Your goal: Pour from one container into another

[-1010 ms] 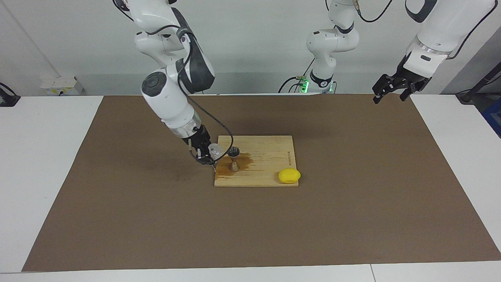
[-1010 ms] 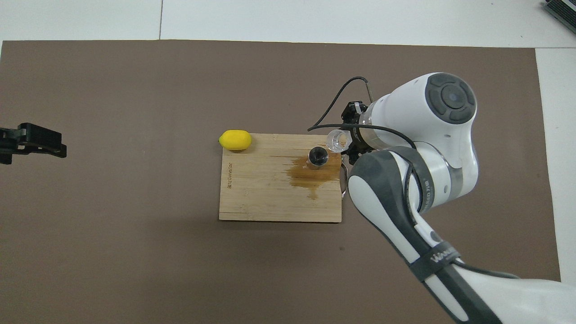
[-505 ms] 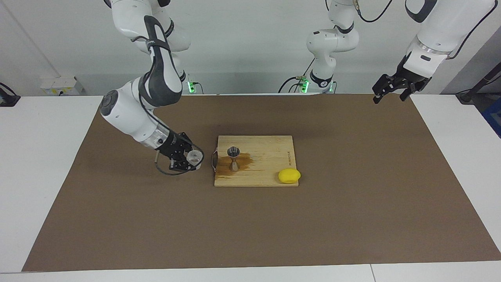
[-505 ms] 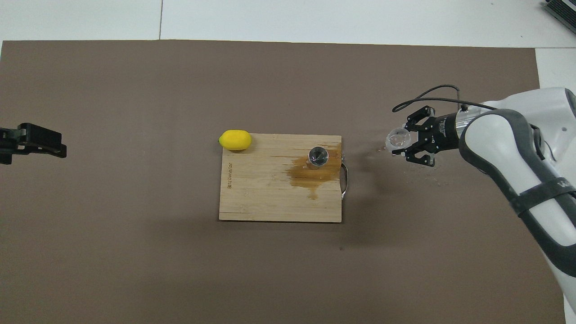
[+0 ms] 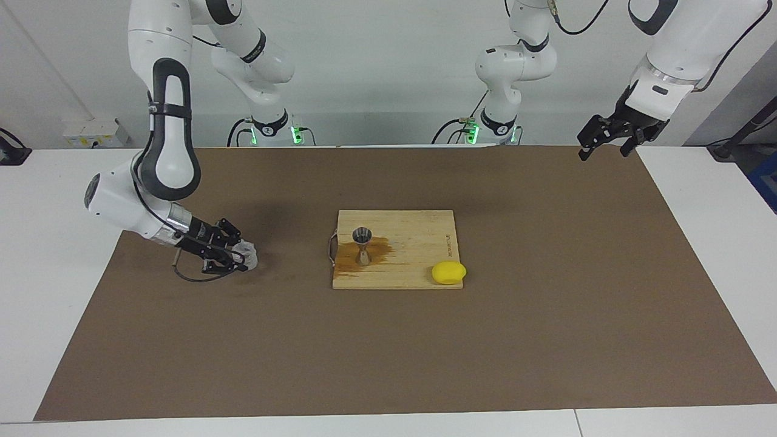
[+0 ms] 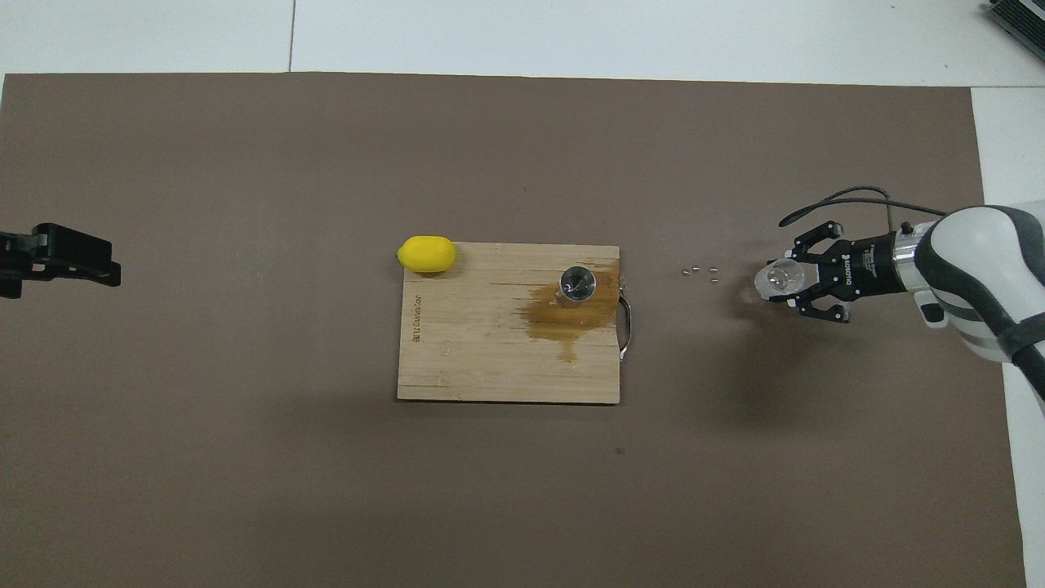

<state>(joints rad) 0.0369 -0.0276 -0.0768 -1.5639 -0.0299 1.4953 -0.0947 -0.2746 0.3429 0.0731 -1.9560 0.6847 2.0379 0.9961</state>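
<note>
**Clear cup held low over the mat, well away from the jigger**

The right end effector (image 5: 234, 255) is clenched on the small clear faceted cup (image 5: 247, 255), low over the brown mat (image 5: 388, 352) toward the right arm's end of the tabletop (image 5: 61, 243). The coming move, I judge, turns on the cup's height above the mat: it looks near upright, its mouth pointing up, so it has only to go down.

The small silver hourglass-shaped metal jigger (image 5: 363, 246) stands upright, well apart from the cup, on the light wooden cutting board (image 5: 419, 243), in a brown wet stain (image 5: 373, 254). A yellow lemon (image 5: 448, 272) rests at the board's corner toward the left arm's end.

The left end effector (image 5: 607, 142) waits, released, raised over the mat's edge.

The overhead view shows small bits (image 6: 700, 273) on the mat between board and cup, unseen from the facing view; only the facing view shows how low the cup hangs.
</note>
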